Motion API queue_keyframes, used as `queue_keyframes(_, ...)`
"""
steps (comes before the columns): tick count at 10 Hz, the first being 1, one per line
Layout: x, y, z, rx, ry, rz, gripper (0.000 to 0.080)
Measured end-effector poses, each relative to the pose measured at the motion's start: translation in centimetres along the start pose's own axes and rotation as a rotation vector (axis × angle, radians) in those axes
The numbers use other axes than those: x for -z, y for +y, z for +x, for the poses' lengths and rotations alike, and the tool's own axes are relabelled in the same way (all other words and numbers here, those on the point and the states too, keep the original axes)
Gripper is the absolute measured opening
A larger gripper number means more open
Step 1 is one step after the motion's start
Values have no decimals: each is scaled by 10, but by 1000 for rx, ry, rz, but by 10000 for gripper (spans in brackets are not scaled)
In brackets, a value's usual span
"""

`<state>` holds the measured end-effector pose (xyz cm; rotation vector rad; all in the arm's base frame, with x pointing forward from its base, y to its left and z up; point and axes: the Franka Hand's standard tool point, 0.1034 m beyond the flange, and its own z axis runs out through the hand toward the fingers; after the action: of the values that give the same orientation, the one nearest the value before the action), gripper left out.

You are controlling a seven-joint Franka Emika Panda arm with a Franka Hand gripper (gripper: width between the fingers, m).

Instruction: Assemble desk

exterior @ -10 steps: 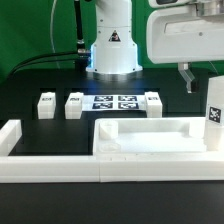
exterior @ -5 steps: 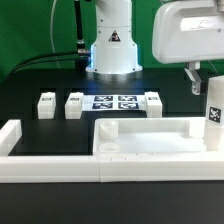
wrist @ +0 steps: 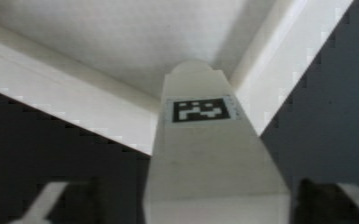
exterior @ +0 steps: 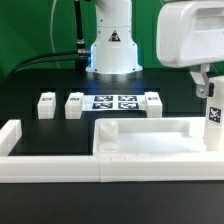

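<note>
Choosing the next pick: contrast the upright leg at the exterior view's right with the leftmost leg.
The upright leg stands on end, tall; the leftmost leg lies low. The gripper straddles the upright leg; the leftmost leg is untouched, far from it. Both are white with black-and-white tags.

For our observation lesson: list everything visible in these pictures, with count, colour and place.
white plastic square block legs: four, white, tagged; three lying beside the marker board, one upright at the exterior view's right.
flat rimmed plastic tabletop panel: one, white, in front of the lying legs.
marker board: one, white with black tags, between the lying legs.
long low border wall: one, white, along the front.
table: one, black, under everything.
robot arm: one, white, base behind the marker board.
jaws: one pair, pale, open, flanking the upright leg.
</note>
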<state>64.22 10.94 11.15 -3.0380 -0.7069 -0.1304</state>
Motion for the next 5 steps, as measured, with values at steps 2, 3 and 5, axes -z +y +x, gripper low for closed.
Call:
queue_keyframes(2, 0, 0, 0, -1, 0, 0, 287)
queue_keyframes(3, 0, 0, 0, -6, 0, 0, 287)
queue_keyframes(5, 0, 0, 0, -26, 0, 0, 288)
